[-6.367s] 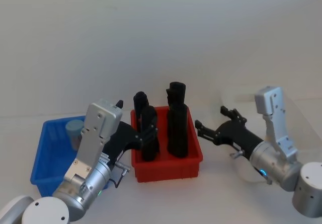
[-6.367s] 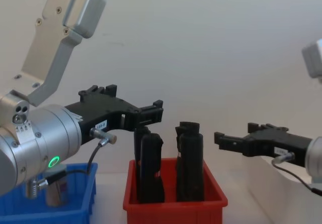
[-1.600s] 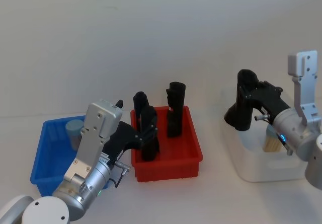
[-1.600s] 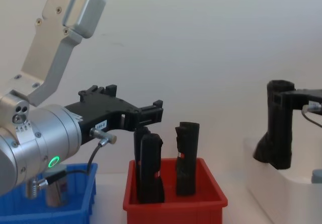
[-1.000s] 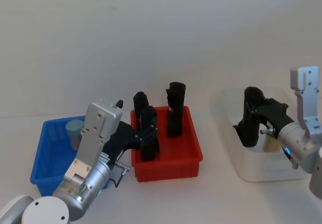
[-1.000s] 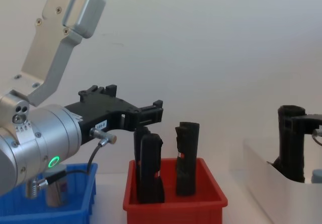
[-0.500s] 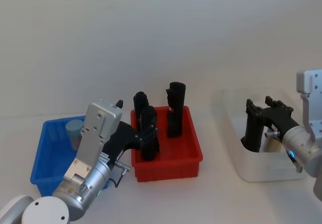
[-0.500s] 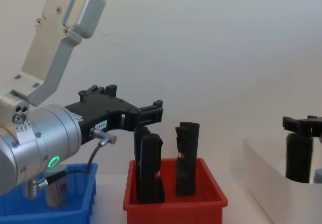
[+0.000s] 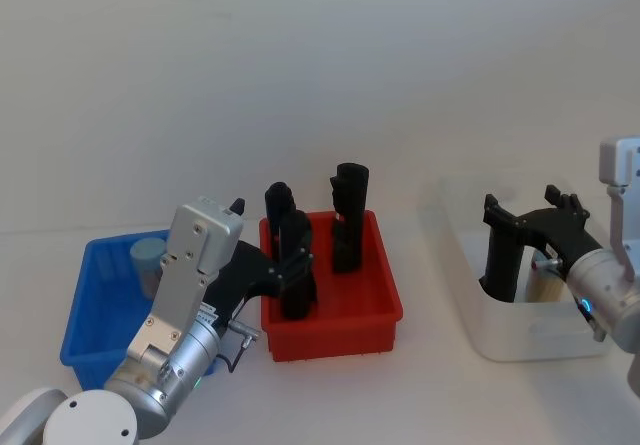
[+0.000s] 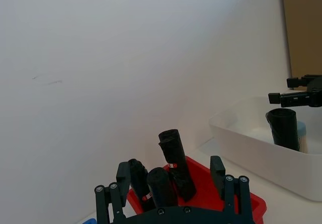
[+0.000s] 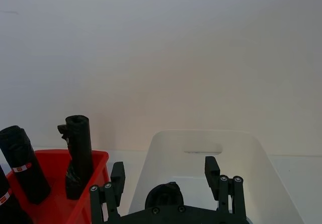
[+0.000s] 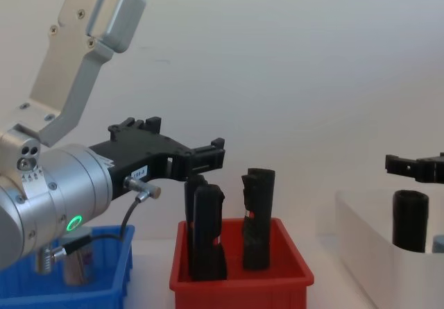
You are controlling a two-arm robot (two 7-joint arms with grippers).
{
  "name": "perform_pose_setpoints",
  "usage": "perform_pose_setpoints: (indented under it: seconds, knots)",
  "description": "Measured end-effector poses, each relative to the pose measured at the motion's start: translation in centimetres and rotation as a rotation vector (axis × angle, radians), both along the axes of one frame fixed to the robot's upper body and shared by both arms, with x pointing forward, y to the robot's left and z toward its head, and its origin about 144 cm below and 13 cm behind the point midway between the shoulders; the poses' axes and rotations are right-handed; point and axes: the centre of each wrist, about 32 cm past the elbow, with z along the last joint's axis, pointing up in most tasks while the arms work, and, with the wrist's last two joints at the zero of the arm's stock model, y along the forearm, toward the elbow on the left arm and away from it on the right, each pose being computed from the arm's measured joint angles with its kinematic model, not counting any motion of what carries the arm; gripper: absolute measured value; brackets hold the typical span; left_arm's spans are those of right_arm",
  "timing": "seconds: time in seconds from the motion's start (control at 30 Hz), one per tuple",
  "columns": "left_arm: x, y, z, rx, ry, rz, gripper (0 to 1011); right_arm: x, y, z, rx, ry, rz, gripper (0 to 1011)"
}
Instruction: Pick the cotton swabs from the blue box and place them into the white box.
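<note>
No text, brand or number could be read anywhere. A small white sticker (image 12: 139, 173) on the black left tool (image 12: 186, 157) carried print too small to make out, and the red-and-white bands on the black cylinders (image 12: 208, 232) in the red plastic bin (image 12: 239, 285) showed no legible characters.

1. Black cylinders: four in all. Three stand in the red bin (image 9: 335, 323), namely one at the back left (image 9: 279, 205), one in front of it (image 9: 296, 277) and one at the back right (image 9: 349, 215). The fourth (image 9: 502, 262) stands in the white box (image 9: 520, 335).
2. Cotton swabs jars: two. One (image 9: 148, 263) is in the blue box (image 9: 85, 317), and one (image 9: 545, 283) is partly seen in the white box.
3. Boxes: three, one each of blue, red and white.
4. Grippers: two, the left gripper (image 12: 184, 153) and the right gripper (image 9: 530, 213).
</note>
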Motion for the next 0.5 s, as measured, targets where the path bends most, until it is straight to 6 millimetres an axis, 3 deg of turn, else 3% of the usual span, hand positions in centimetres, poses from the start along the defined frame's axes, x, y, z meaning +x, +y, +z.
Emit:
perform_pose_setpoints:
  seconds: [0.03,0.5]
  knots:
    - [0.00,0.00,0.00,0.000,0.000,0.000,1004,-0.02,-0.01,0.01,0.000,-0.001,0.000,999]
    - [0.00,0.00,0.00,0.000,0.000,0.000,1004,-0.16,-0.09,0.09,0.004,-0.014,-0.002,1002]
